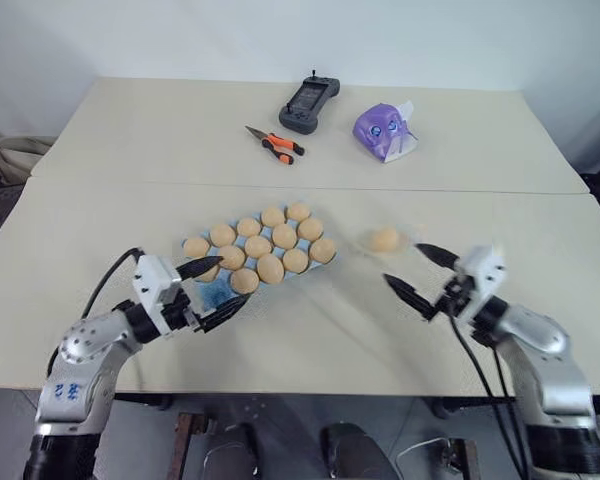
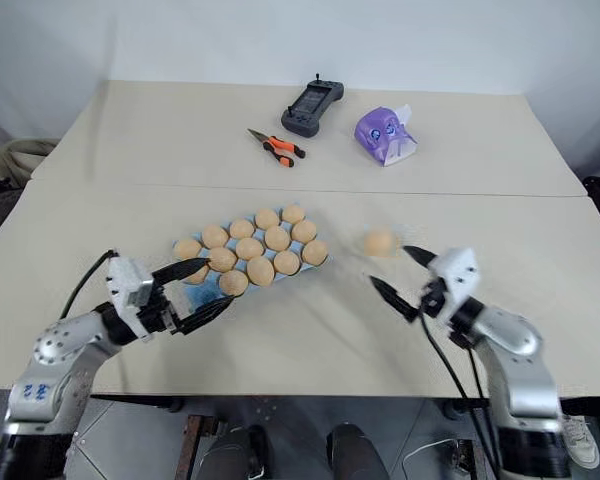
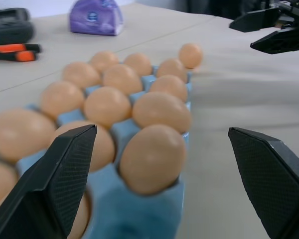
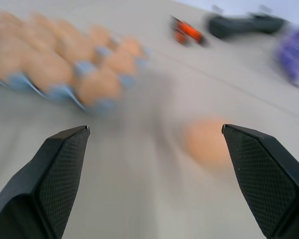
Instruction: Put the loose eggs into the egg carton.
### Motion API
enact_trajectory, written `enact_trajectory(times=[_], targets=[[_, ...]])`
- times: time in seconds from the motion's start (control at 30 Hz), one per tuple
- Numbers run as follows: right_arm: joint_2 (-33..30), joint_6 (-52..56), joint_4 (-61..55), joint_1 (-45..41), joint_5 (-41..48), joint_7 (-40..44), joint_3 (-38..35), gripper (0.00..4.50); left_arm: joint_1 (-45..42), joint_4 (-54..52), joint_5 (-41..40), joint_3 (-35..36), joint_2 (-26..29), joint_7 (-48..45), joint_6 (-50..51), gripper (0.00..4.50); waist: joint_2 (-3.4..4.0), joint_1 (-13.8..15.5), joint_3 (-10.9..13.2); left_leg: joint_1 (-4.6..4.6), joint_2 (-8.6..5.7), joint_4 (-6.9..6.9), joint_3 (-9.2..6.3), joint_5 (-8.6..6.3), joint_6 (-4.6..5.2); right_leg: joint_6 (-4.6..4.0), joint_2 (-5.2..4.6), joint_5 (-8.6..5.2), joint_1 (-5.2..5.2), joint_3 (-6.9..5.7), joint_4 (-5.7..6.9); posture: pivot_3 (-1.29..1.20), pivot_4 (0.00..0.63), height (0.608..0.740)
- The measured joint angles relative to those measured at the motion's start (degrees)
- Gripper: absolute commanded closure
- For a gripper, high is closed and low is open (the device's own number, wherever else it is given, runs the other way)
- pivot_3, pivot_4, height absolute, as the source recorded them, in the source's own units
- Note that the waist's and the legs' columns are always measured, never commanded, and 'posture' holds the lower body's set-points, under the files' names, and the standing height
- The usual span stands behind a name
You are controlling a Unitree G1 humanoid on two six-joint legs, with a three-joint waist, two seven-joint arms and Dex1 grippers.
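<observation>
Tan-orange eggs filled nearly every cup of the egg carton near the table's front edge, one loose egg lay beside it, and both the left pincer and right pincer stood wide, empty.

An egg carton lies on the near table, its cups nearly all holding eggs, with one loose egg lying apart to its right. On the far table sit pliers, a handheld controller behind them (slightly right), and a tissue pack rightmost.
</observation>
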Motion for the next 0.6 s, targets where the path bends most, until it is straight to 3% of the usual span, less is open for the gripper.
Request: enact_trajectory(times=[0.17, 0.33, 0.47, 0.6], targets=[[1.23, -6.32, 2.11, 7.43, -0.53, -3.51, -4.35, 0.04, -3.07, 3.41, 0.88, -1.91, 0.43, -3.08, -0.77, 0.00, 0.01, -0.13, 0.01, 0.06, -0.04, 0.08, 0.17, 0.02, 0.03, 0.06, 0.01, 0.03, 0.04, 0.15, 0.02, 0.00, 0.150, 0.740], [2.60, -8.86, 4.97, 9.29, 0.04, -5.45, -4.68, 0.04, -4.62, 4.91, 0.99, -2.69, 0.50, -5.00, -1.20, 0.00, 0.03, -0.14, 0.02, 0.11, -0.08, 0.10, 0.18, 0.09, 0.16, 0.20, -0.03, 0.10, 0.08, 0.17, 0.08, 0.00, 0.150, 0.740], [2.53, -8.67, 5.40, 7.16, 1.59, -5.20, -4.37, 0.04, -4.75, 4.84, 0.83, -2.84, 0.50, -5.53, -0.44, 0.00, 0.03, -0.16, 0.02, 0.12, -0.06, 0.11, 0.17, 0.12, 0.22, 0.27, -0.04, 0.15, 0.11, 0.17, 0.10, 0.00, 0.150, 0.740], [1.20, -0.86, 6.90, -1.51, 3.47, -4.76, -1.19, 0.04, -4.57, 4.15, 0.82, -2.65, 0.54, -5.38, -0.28, 0.00, 0.04, -0.24, 0.03, 0.15, -0.04, 0.13, 0.19, 0.16, 0.26, 0.28, -0.08, 0.18, 0.09, 0.21, 0.18, 0.00, 0.150, 0.740]])
